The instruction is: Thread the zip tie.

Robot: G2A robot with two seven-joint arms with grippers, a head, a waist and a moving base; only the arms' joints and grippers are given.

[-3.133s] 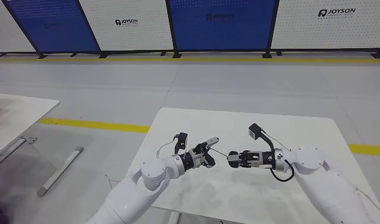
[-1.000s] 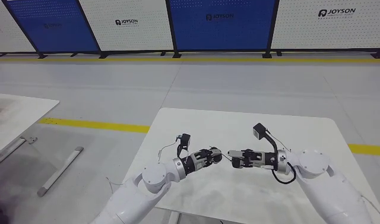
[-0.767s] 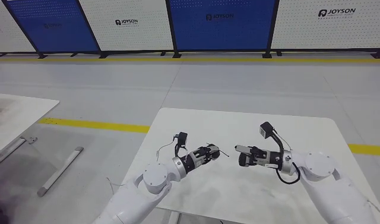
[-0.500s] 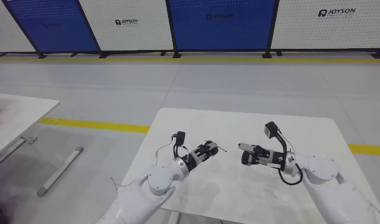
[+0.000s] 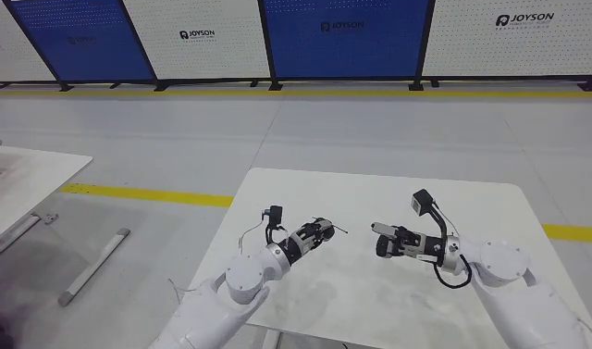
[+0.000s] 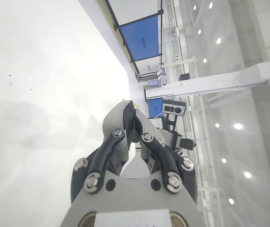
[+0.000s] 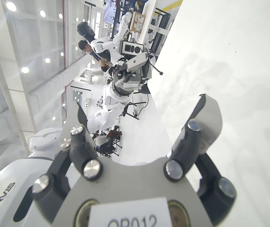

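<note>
A thin black zip tie [image 5: 339, 228] sticks out from my left gripper [image 5: 324, 228], which is shut on it above the white table [image 5: 388, 190], left of centre. In the left wrist view the tie [image 6: 134, 124] is a dark sliver pinched between the two pads of the left gripper [image 6: 133, 119]. My right gripper [image 5: 376, 237] hovers a short way to the right, open and holding nothing. In the right wrist view the right gripper [image 7: 142, 113] has its jaws wide apart. Beyond it, the tie [image 7: 156, 68] pokes out of the left gripper [image 7: 146, 66].
The tabletop [image 6: 42, 55] around both arms is bare white with faint smudges. Its left edge [image 5: 225, 227] runs close to the left arm. Blue and white partition panels [image 5: 342, 25] stand far behind, across the floor.
Both grippers met at the zip tie earlier. The right gripper has since let go, opened and drawn back to the right, while the left gripper pulled slightly left, now holding the tie.
</note>
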